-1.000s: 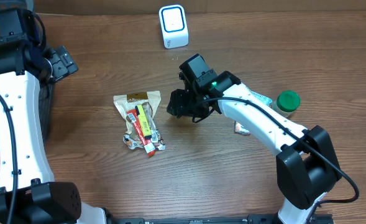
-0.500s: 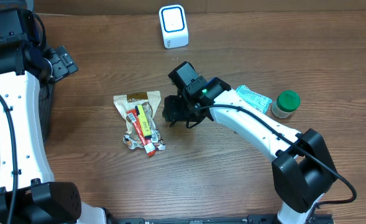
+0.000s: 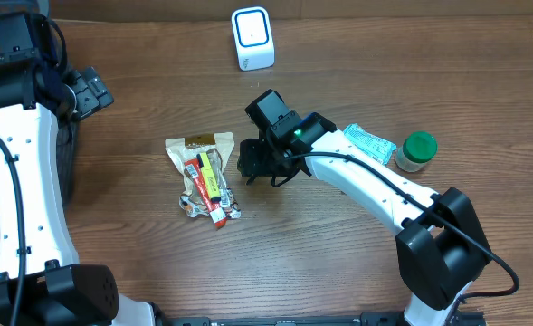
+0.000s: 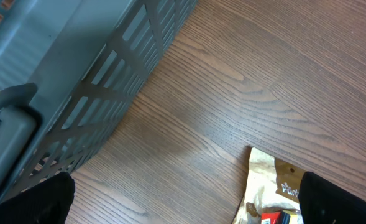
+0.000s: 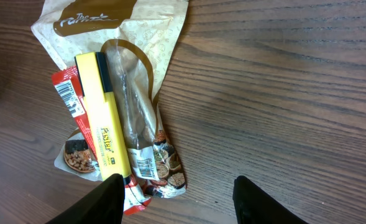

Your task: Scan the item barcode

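A pile of items (image 3: 203, 177) lies left of the table's centre: a tan snack bag (image 5: 114, 31), a yellow highlighter (image 5: 104, 127), a red packet (image 5: 68, 99) and a small pouch with a barcode label (image 5: 144, 163). The white scanner (image 3: 252, 38) stands at the far edge. My right gripper (image 3: 252, 163) hovers just right of the pile. In the right wrist view it (image 5: 183, 205) is open, its left finger over the pile's edge and bare wood between the fingers. My left gripper (image 3: 90, 91) stays wide open at the far left, holding nothing (image 4: 186, 205).
A grey slatted basket (image 4: 77, 81) stands at the left edge, close to the left gripper. A green-lidded jar (image 3: 418, 149) and a teal packet (image 3: 368, 142) lie to the right, beside the right arm.
The right arm swung left toward the pile, then held still for the last half second. The left arm has not moved.
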Robot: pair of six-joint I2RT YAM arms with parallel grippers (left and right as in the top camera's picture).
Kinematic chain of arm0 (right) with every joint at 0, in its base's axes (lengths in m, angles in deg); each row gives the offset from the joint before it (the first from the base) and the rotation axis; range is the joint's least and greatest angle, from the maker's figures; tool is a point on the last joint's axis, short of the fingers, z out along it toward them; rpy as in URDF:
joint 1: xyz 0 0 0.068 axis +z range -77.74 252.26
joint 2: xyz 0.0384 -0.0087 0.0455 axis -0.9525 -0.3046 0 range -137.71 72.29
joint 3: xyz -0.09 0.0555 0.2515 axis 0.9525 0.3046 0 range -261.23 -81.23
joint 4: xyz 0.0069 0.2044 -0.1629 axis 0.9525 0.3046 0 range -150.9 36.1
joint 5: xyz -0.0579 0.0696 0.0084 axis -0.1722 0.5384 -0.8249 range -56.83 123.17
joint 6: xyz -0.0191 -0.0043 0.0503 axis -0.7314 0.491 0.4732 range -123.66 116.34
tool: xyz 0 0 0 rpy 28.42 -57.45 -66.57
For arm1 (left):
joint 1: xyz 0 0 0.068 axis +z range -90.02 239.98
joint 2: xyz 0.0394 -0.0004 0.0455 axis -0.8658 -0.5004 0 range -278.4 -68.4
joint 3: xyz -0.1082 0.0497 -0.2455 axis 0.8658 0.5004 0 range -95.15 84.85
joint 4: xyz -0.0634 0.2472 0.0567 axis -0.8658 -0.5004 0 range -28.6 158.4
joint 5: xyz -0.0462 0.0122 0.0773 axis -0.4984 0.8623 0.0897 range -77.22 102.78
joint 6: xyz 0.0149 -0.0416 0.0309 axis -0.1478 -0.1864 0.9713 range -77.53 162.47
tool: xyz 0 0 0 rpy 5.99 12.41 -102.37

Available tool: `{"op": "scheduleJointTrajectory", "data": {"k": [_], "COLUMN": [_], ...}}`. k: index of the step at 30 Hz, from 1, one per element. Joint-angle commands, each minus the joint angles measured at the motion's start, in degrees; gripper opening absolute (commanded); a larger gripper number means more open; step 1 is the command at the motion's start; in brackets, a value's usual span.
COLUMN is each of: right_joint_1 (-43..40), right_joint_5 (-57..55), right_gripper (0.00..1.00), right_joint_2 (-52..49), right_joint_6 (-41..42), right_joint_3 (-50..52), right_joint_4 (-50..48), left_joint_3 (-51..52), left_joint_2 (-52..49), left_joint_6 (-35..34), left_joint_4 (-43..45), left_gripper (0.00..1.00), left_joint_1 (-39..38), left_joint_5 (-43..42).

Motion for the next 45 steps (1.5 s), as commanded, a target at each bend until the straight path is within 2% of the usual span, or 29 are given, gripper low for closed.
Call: {"op": "scheduleJointTrajectory", "data": {"k": [1, 9, 15, 45], "right_joint_1": [0.0, 0.5, 0.5, 1.6], "right_joint_5": [-0.9, -2.4, -2.3, -2.3], "right_gripper": [0.57, 0.57, 0.57, 0.58], "right_joint_2": [1.0, 1.0, 1.0, 1.0], "right_joint_6": [0.2, 0.2, 0.2, -0.2], "right_joint_3": [-1.2, 0.6, 4.4, 7.5], "right_joint_4": [0.0, -0.8, -5.9, -12.5], "left_joint_3": [-1.1, -1.1, -1.1, -1.1], "left_joint_2": [1.0, 1.0, 1.0, 1.0], "left_joint_6": [0.7, 0.7, 0.7, 0.7], "left_joint_4": [0.1, 0.1, 0.1, 0.1], "left_gripper": [1.00, 1.00, 1.00, 1.00], "left_joint_1": [0.1, 0.1, 0.1, 0.1], "left_joint_5": [0.5, 0.5, 0.5, 0.5]}}
